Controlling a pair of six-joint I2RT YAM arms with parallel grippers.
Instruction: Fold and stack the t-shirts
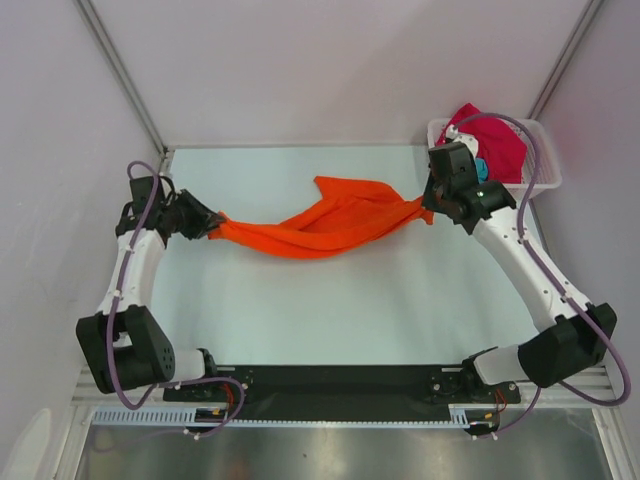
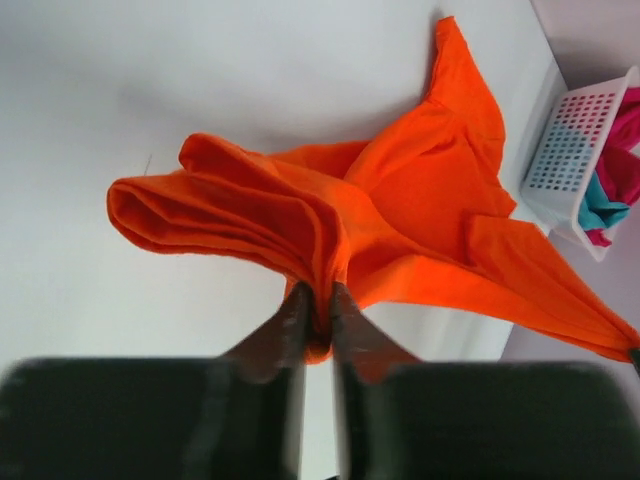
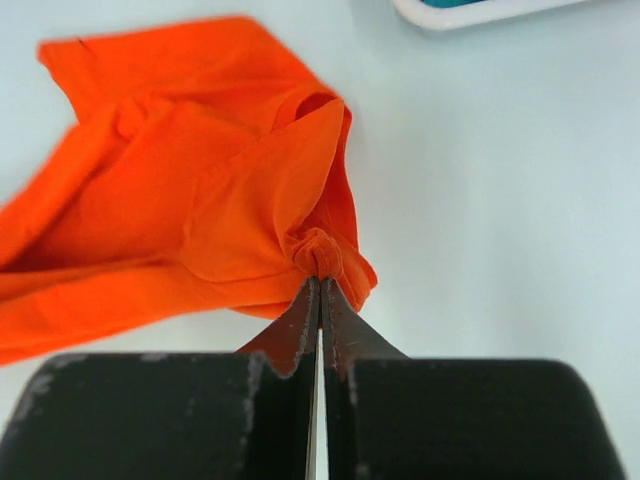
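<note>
Orange t-shirt [image 1: 325, 225] hung bunched between both arms, left gripper [image 2: 318, 312] and right gripper [image 3: 320, 290] each clamped on an end.

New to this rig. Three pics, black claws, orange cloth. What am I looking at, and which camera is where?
It is two robot arms bolted at the near edge of a pale table. The wide picture comes from a fixed camera above and behind them. The other two come from cameras on each wrist, so the dark blurred shapes at the bottom are that arm's own fingers.

An orange t-shirt is strung between the arms, bunched and twisted rather than spread flat. The left gripper has one end pinched between its fingers. The right gripper is shut on a small knot of cloth at the other end.

At the far right corner stands a white lattice basket with a crimson-pink t-shirt in it and a bit of teal cloth showing.
</note>
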